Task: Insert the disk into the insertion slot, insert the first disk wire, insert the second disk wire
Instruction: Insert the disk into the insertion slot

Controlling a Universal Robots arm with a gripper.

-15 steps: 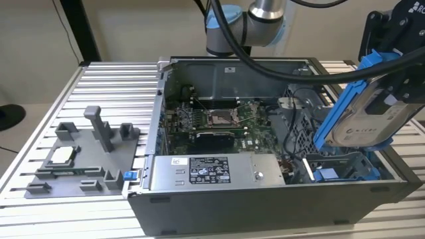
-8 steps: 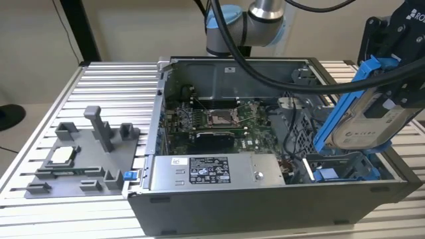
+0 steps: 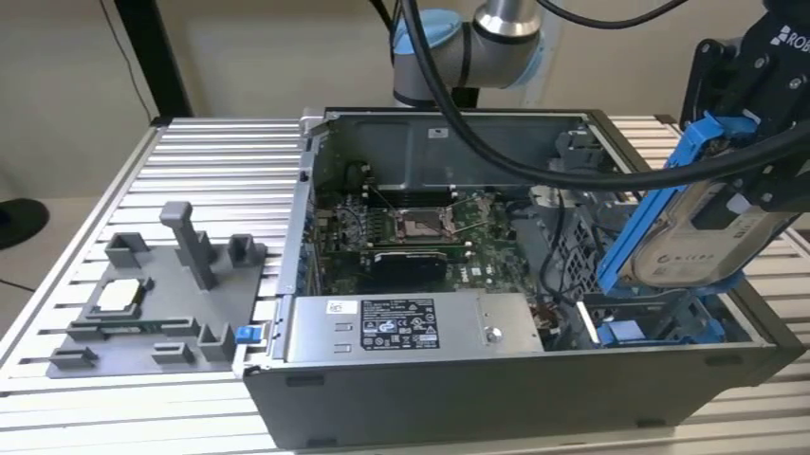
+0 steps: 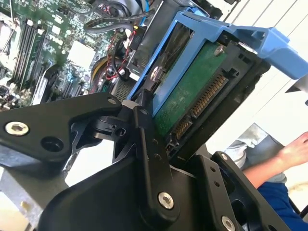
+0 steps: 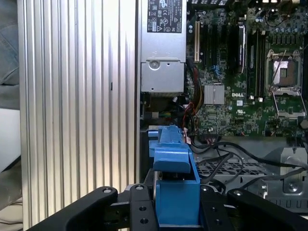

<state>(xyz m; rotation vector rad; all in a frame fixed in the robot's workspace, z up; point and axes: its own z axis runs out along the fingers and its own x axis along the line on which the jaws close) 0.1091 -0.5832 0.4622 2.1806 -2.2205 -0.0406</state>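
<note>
Upper right of the exterior view: disk (image 3: 690, 248) held in the air, steeply tilted, silver face with its white label turned toward the camera, blue carrier frame (image 3: 629, 232) clipped around its edges. Gripper (image 3: 741, 190) clamped on it; in the first wrist view the black fingers (image 5: 213, 211) press against both sides of the carrier, no gap visible. Second wrist view shows the disk's underside: green circuit board (image 4: 185, 91) and a row of connector pins (image 4: 204, 103), bare, nothing plugged in. Insertion slot (image 3: 665, 319) sits directly beneath, at the lower right end of the open computer case (image 3: 481, 403), grey sheet metal with blue fittings; disk's lower edge is near it but clear of it, not seated. Left of the slot along the case's front wall lies the grey labelled power-supply box (image 3: 405, 327). Behind that, mid-frame, the motherboard (image 3: 418, 227) with an open processor socket. Thick black cable (image 3: 544, 161) sweeps from top centre across the case toward the gripper. Robot arm (image 3: 469, 43) stands at the top centre, behind the case. Case rests on a slatted aluminium table (image 3: 215, 161); at the exterior view's left, well apart from the case's contents, a grey moulded fixture (image 3: 152, 303) with upright posts. Second wrist view catches a person's hand (image 4: 296, 149) and a blue sleeve beyond the table edge.
</note>
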